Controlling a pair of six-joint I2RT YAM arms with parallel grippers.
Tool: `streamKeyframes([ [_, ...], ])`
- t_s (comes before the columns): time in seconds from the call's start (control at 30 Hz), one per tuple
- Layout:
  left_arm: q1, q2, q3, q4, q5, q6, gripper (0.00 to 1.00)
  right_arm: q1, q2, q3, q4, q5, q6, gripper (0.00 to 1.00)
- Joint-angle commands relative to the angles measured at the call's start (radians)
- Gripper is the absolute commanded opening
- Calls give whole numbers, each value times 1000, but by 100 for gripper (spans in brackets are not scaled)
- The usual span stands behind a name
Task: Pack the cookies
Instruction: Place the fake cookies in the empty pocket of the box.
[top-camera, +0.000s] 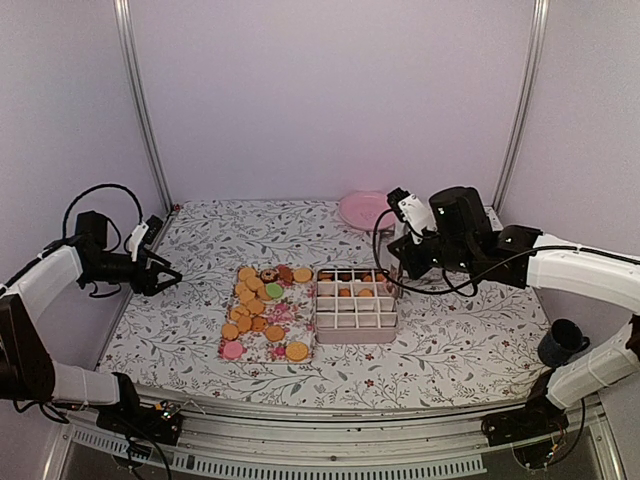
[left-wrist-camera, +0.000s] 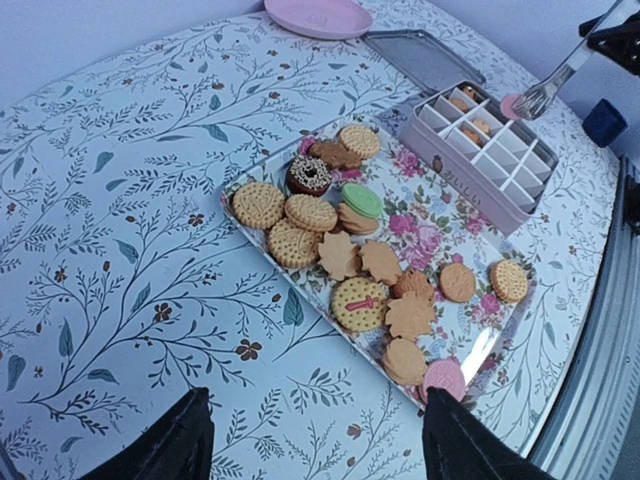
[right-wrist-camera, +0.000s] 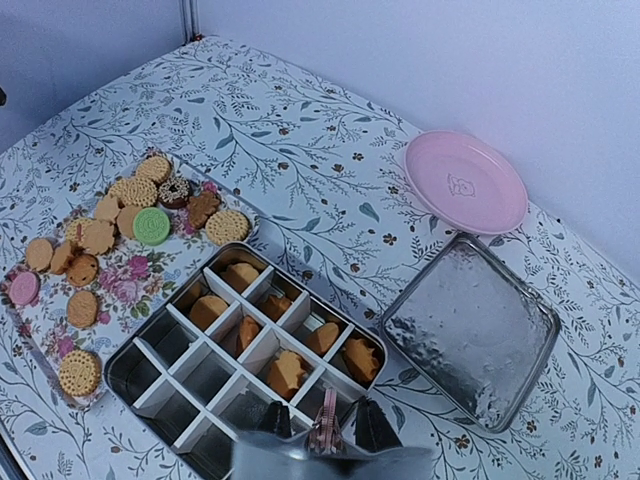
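Leaf-printed worktop, pale walls. Right hand pinched on a pink cookie above the edge of a divided tin, golden cookies in its far cells, side lettering too blurred to read. Beside it a floral tray of loose cookies; left hand beyond, wide open, empty.

One floral tray, one divided tin, one loose lid and one pink plate are counted. About sixteen cookies are seen on the tray, seven more in the tin, and one pink cookie in the right claw.
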Motion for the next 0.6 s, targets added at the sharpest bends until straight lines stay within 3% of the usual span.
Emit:
streamKeyframes([
  [0.0,9,7,27,-10,18,7,73,-23,20,47,47,7,-27,0],
  [0.3,8,9,27,-10,12,5,73,-28,66,62,50,-17,-38,4],
  [0.47,9,7,28,-10,11,2,73,-28,57,65,50,-20,-34,22],
  [0.57,9,7,30,-12,11,3,73,-29,43,76,49,-14,-37,28],
])
